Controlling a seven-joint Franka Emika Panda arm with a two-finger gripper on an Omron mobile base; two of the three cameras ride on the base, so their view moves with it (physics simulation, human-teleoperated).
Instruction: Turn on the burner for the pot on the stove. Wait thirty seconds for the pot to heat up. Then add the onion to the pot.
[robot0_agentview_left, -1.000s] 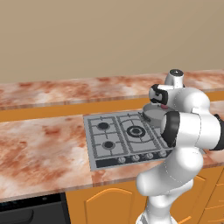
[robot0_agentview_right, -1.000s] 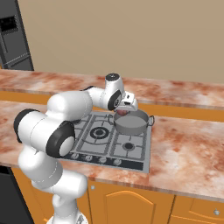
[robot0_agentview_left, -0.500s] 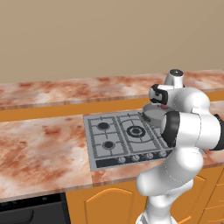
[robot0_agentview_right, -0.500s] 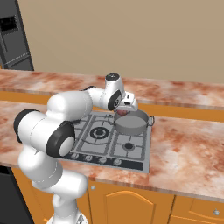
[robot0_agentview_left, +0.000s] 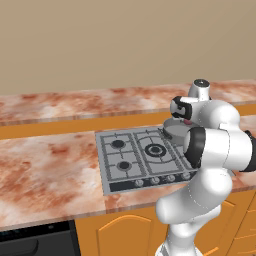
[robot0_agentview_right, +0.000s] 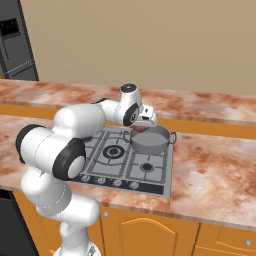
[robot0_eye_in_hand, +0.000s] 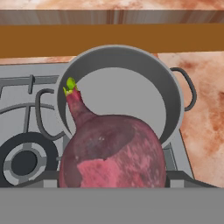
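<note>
A plain beige wall (robot0_agentview_left: 100, 40) rises behind a reddish marble counter (robot0_agentview_left: 45, 165). Orange cabinets (robot0_agentview_right: 150, 235) run below; a dark appliance (robot0_agentview_right: 15, 45) stands far left.

The arm (robot0_agentview_right: 75, 127) consists of glossy white, rounded link shells joined by dark grey to black joint bands. A broad black band rings the large elbow housing. The uppermost joint carries a white cap with a small dark disc. The hand (robot0_agentview_right: 144, 116) is white with a black section.
</note>
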